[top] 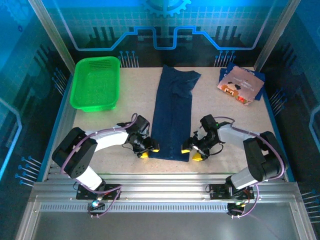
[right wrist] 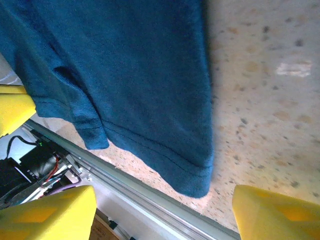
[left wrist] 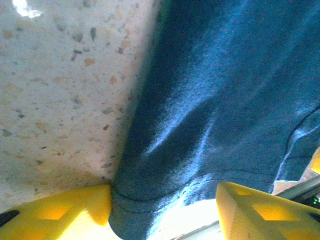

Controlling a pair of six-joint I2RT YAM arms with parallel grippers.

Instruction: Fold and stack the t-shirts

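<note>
A dark navy t-shirt (top: 172, 112) lies folded into a long narrow strip down the middle of the table, print hidden. My left gripper (top: 149, 151) stands open at its near left corner; its yellow fingers (left wrist: 65, 210) straddle the hem corner (left wrist: 150, 200). At the near right corner my right gripper (top: 192, 153) is open too, and the hem corner (right wrist: 192, 172) lies between its yellow fingertips (right wrist: 272, 212) untouched. A second folded t-shirt (top: 241, 83), pinkish-tan print up, rests at the far right.
A bright green mesh basket (top: 95, 82) stands at the far left. The metal rail of the table's near edge (right wrist: 135, 192) runs just below the shirt's hem. Speckled tabletop (top: 115, 117) lies bare on both sides of the strip.
</note>
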